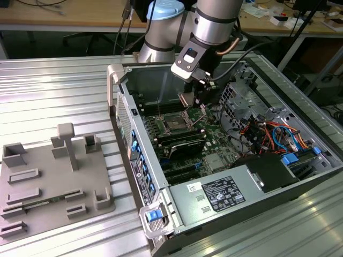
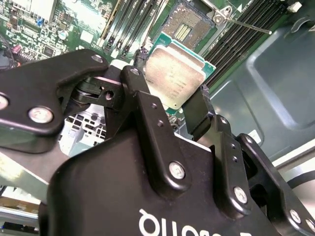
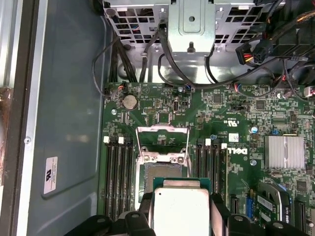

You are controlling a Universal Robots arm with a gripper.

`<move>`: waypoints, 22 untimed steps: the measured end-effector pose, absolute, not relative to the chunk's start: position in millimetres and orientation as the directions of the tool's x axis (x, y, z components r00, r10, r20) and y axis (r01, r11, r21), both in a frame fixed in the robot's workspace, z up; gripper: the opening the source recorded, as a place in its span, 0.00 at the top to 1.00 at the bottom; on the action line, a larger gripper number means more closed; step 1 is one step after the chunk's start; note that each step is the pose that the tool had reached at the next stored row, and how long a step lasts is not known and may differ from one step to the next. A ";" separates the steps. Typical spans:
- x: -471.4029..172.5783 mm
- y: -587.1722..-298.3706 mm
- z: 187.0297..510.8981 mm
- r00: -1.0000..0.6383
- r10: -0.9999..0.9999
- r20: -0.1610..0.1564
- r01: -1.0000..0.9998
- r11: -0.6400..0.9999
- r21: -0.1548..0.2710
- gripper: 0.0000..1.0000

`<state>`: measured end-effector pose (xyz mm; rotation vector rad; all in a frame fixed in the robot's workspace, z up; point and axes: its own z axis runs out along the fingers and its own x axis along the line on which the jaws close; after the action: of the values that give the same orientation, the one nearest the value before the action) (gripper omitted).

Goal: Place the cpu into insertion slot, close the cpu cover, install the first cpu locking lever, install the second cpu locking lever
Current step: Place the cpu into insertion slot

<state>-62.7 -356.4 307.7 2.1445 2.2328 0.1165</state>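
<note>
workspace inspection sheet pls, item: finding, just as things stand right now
surface: ribbed metal table, open computer case lying on it
job's things: cpu held near the insertion slot, not seated; cpu cover raised open
clutter: grey fixture tray at the exterior view's left
grippers: gripper shut on the cpu
cables: coloured bundle inside the case; black leads at the case's end
surroundings: wooden bench behind the table

Silvery cpu (image 2: 174, 73) — green circuit board (image 3: 206, 123)
</note>
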 end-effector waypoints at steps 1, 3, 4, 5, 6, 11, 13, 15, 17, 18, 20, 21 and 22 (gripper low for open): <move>-62.7 -356.4 307.7 -0.043 0.999 0.021 0.996 0.041 0.084 0.45; -62.7 -356.4 307.6 -0.043 0.999 0.021 0.996 0.041 0.084 0.45; -62.7 -355.9 306.6 -0.044 0.999 0.021 0.996 0.042 0.085 0.45; -62.7 -355.8 306.5 -0.044 0.999 0.021 0.996 0.042 0.085 0.45; -62.7 -355.7 306.4 -0.044 0.999 0.021 0.996 0.042 0.085 0.45; -62.7 -354.4 305.3 -0.045 0.999 0.021 0.996 0.043 0.084 0.45; -62.7 -353.8 304.7 -0.046 0.999 0.021 0.995 0.044 0.084 0.45; -62.7 -353.2 304.3 -0.047 0.999 0.021 0.995 0.045 0.084 0.45; -62.7 -352.7 304.0 -0.047 0.999 0.021 0.995 0.045 0.084 0.45; -62.7 -352.4 303.8 -0.048 0.999 0.021 0.995 0.046 0.084 0.45; -62.7 -351.9 303.5 -0.049 0.999 0.021 0.995 0.047 0.084 0.45; -62.7 -351.6 303.3 -0.049 0.999 0.021 0.995 0.047 0.084 0.45; -62.7 -351.3 303.1 -0.049 0.999 0.021 0.995 0.047 0.084 0.45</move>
<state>-62.7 -351.3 303.1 2.1358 2.2419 0.1175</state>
